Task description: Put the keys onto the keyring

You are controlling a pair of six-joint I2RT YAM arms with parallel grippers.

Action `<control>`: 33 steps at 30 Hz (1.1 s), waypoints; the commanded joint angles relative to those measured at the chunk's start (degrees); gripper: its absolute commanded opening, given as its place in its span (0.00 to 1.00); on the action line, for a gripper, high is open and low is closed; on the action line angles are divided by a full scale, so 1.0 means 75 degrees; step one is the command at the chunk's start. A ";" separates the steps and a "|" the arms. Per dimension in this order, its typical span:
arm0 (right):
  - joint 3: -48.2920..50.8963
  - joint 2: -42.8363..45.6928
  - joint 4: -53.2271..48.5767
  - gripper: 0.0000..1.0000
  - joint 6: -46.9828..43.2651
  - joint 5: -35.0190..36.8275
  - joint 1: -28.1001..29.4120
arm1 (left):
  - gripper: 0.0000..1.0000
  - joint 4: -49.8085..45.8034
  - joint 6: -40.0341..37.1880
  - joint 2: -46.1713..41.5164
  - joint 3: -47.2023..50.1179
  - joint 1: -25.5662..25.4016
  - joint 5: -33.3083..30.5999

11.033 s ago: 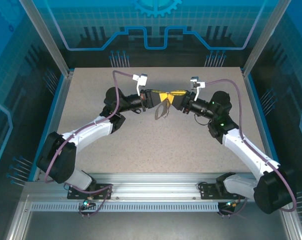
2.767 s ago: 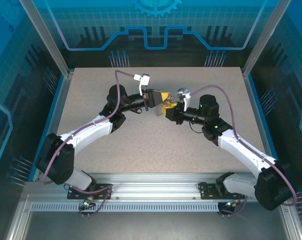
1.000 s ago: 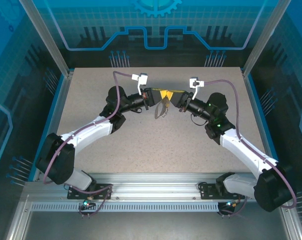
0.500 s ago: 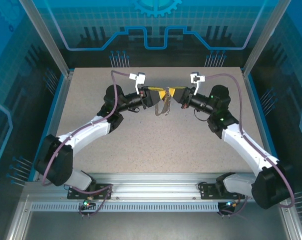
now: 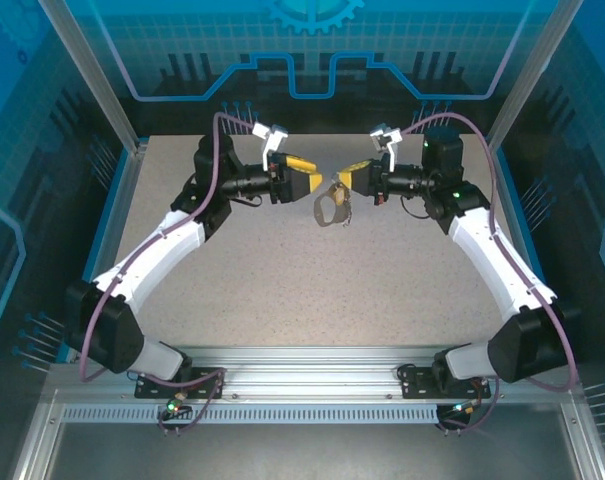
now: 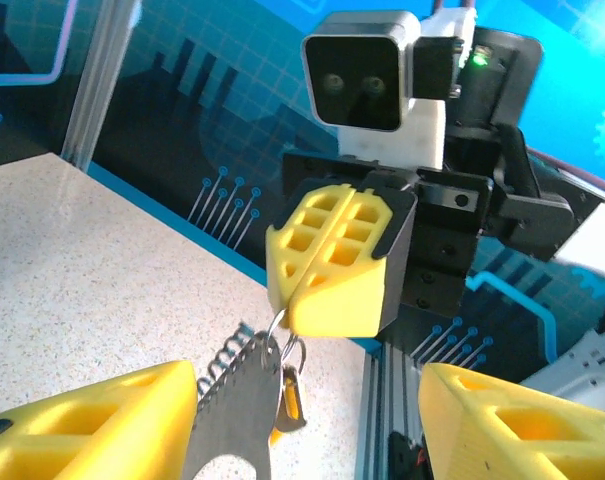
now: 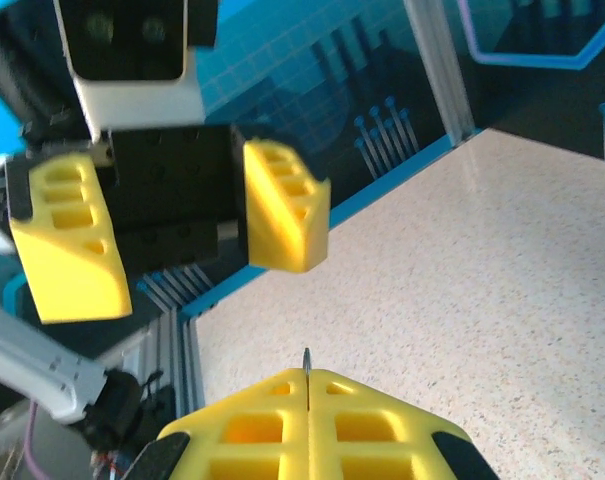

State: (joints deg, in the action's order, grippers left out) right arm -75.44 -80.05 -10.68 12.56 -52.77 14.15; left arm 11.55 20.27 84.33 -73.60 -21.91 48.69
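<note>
Hanging over far middle of desk — keyring dangling from right end effector, clamped on its metal ring, key alongside. Left end effector spread apart, empty. Light, floppy — stiff ring looking safest hold.

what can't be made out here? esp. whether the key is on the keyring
- Whether the key is threaded on the keyring: in the left wrist view the strap covers the join and the bottom edge cuts both off. In the top view they are too small.
- The keyring in the right wrist view: hidden below the shut right pincer. A metal sliver shows at the seam.
</note>
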 commanded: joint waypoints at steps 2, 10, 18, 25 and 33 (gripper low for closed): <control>-0.0680 -0.0355 -0.1563 0.00 -0.1258 -0.1104 -0.0070 | 0.60 -0.1837 -0.1177 0.0489 -0.0863 0.0086 0.0887; -0.0793 -0.0551 -0.1718 0.00 -0.1420 -0.1212 -0.0071 | 0.52 -0.2752 -0.1693 0.0950 -0.1552 0.0086 0.1231; -0.0758 -0.0670 -0.1561 0.00 -0.1346 -0.1211 -0.0059 | 0.49 -0.2769 -0.1664 0.1193 -0.1657 0.0039 0.1476; -0.0805 -0.0752 -0.1474 0.00 -0.1267 -0.1216 -0.0052 | 0.45 -0.2788 -0.1727 0.1329 -0.1688 -0.0099 0.1522; -0.0828 -0.0775 -0.1401 0.00 -0.1202 -0.1216 -0.0035 | 0.37 -0.2806 -0.1776 0.1412 -0.1706 -0.0184 0.1524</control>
State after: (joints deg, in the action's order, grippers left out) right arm -79.61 -85.43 -21.85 3.38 -59.68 14.17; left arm -8.80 8.51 94.48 -84.58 -22.85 58.41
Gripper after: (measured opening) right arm 0.064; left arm 0.375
